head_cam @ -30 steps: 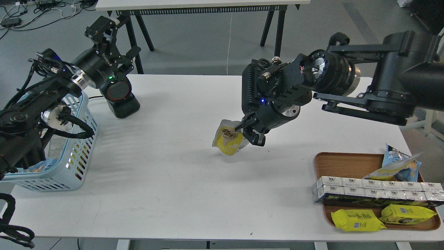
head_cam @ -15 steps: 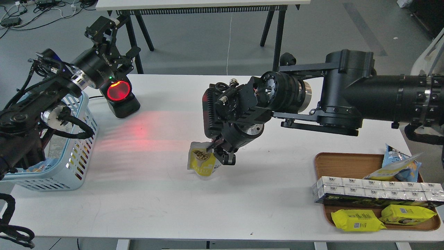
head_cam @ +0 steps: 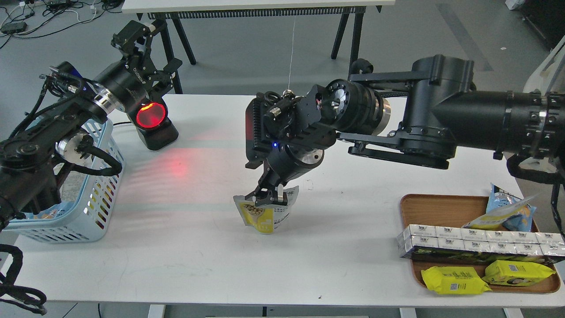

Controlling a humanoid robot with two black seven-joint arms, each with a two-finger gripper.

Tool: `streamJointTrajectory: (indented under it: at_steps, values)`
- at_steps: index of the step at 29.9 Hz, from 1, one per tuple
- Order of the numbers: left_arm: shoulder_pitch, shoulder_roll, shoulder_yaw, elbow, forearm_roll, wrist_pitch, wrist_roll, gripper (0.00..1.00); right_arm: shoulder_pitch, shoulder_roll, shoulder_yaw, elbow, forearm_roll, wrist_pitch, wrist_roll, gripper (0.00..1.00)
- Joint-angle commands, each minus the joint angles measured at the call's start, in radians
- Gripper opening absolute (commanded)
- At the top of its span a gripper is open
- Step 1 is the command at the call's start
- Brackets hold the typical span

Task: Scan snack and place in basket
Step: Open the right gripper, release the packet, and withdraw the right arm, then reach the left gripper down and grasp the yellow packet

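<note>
The snack (head_cam: pixel 263 216), a small silver pouch with a yellow front picturing beans, is upright at the middle of the white table (head_cam: pixel 212 265), its base at or just above the surface. My right gripper (head_cam: pixel 268 199) points down and is shut on the pouch's top edge. The light blue basket (head_cam: pixel 95 207) stands at the table's left edge, partly hidden by my left arm. My left gripper (head_cam: pixel 152 48) is raised above the far left of the table, its fingers spread and empty.
A black scanner (head_cam: pixel 152 126) with a glowing red window stands at the back left and casts red light on the table. A brown wooden tray (head_cam: pixel 423 207) at the right holds yellow packs, a blue-and-yellow bag and a row of silver boxes.
My right gripper has carried the pouch left and down to the table's middle and turned it upright. The scanner's red light came on. My left arm shifted slightly.
</note>
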Motion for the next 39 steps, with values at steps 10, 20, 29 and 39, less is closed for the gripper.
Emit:
streamJointTrajectory:
  at_steps: [10,20,29,39]
  values:
    - [-0.094,0.016,0.011,0.011,0.020,0.000,0.000,1.00,-0.007,-0.158,0.215,-0.331,0.730,0.000,0.000,1.00]
    - [-0.188,0.115,0.000,-0.009,0.022,0.000,0.000,1.00,-0.042,-0.289,0.238,-0.527,1.205,0.000,0.000,1.00]
    - [-0.280,0.139,0.139,-0.176,0.060,0.000,0.000,1.00,-0.120,-0.413,0.278,-0.527,1.413,0.000,0.000,1.00]
    - [-0.657,0.254,0.607,-0.474,0.111,0.000,0.000,1.00,-0.361,-0.485,0.396,-0.524,1.665,0.000,0.000,1.00]
